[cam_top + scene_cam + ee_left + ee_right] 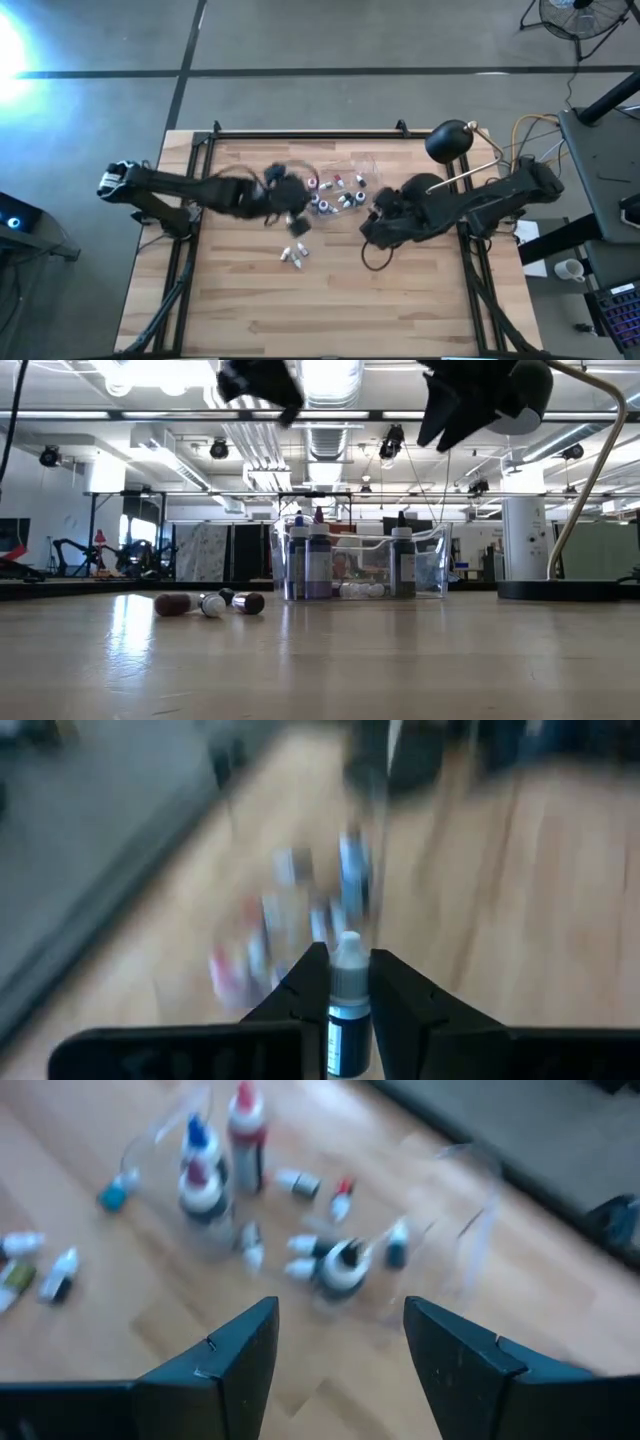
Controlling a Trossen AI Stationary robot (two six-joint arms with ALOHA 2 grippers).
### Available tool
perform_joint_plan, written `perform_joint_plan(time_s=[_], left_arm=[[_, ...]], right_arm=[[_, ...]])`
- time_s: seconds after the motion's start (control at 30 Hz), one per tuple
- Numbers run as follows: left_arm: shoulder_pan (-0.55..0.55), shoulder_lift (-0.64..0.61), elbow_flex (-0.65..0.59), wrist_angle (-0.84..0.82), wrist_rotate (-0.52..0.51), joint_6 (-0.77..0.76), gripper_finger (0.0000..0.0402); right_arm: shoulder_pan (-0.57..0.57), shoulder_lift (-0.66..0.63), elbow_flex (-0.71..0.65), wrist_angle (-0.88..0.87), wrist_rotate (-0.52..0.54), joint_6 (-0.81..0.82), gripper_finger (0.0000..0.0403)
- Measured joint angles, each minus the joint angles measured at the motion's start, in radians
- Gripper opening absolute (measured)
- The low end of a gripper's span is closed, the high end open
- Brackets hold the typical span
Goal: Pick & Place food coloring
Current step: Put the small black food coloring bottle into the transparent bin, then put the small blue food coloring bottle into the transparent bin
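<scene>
My left gripper [348, 982] is shut on one small dropper bottle [347, 1005] with a white cap and a blue-and-dark body. It hangs high over the left rim of the clear tub [338, 190]. Several more food coloring bottles stand or lie in that tub [360, 565]. Three lie on their sides on the table [295, 254] [210, 603], near of the tub. My right gripper [340, 1342] is open and raised just right of the tub [378, 212], with the tub's bottles [215, 1175] ahead of its fingers. My left gripper pinches the dropper bottle by its body [349, 1020], just below the white cap [347, 952], between the two fingers. The cap sticks out past the fingertips [312, 970]. The bottle is lifted clear of the table and lies along the fingers.
A black lamp head [450, 140] on a bent stem stands at the table's far right, its base [565, 590] on the table. Cables [375, 258] trail by the right arm. The near half of the wooden table [330, 310] is bare.
</scene>
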Motion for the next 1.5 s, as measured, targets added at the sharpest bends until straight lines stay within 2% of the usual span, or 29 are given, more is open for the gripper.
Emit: perform_joint_plan(time_s=[0.1,0.17,0.23,0.33,0.4,0.53,0.63,0.73,0.87,1.03,1.1,1.17,1.23,1.4,1.5], left_arm=[[0.110,0.027,0.037,0.207,0.007,0.138,0.0039],[0.198,0.068,0.047,0.314,0.045,0.158,0.0052],[0.283,0.110,0.068,0.369,0.168,0.150,0.0073],[0.361,0.184,0.106,0.336,0.348,0.077,0.0112],[0.379,0.220,0.131,0.268,0.411,0.086,0.0138],[0.370,0.214,0.221,0.044,0.393,0.204,0.0175],[0.339,0.165,0.268,-0.143,0.395,0.315,0.0184],[0.306,0.125,0.248,-0.303,0.404,0.326,0.0185],[0.252,0.074,0.121,-0.399,0.421,0.201,0.0185],[0.191,0.051,-0.105,-0.278,0.343,-0.208,0.0186],[0.182,0.053,-0.182,-0.225,0.367,-0.244,0.0186],[0.149,0.051,-0.242,-0.167,0.381,-0.127,0.0186],[0.117,0.049,-0.289,-0.159,0.377,0.082,0.0186],[0.093,0.053,-0.354,-0.078,0.243,0.551,0.0186],[0.108,0.066,-0.386,0.039,0.251,0.709,0.0186]], right_arm=[[-0.014,-0.064,-0.001,-0.010,0.043,-0.013,0.0210],[-0.017,-0.101,-0.003,-0.009,0.068,-0.015,0.0210],[-0.017,-0.129,-0.009,-0.010,0.088,-0.008,0.0210],[-0.015,-0.157,-0.017,-0.011,0.094,0.026,0.0210],[-0.015,-0.168,-0.023,-0.016,0.091,0.059,0.0210],[-0.011,-0.172,-0.043,-0.031,0.057,0.086,0.0210],[-0.016,-0.162,-0.075,-0.029,-0.018,0.069,0.0210],[-0.019,-0.138,-0.112,-0.024,-0.071,0.075,0.0210],[-0.019,-0.107,-0.153,0.013,-0.111,0.093,0.0210],[-0.023,-0.067,-0.181,0.059,-0.123,0.098,0.0210],[-0.023,-0.058,-0.183,0.080,-0.127,0.098,0.0210],[-0.022,-0.054,-0.188,0.085,-0.144,0.093,0.0210],[-0.022,-0.054,-0.188,0.088,-0.159,0.075,0.0210],[-0.022,-0.054,-0.169,0.084,-0.175,0.015,0.0210],[-0.022,-0.054,-0.160,0.085,-0.175,0.006,0.0210]])
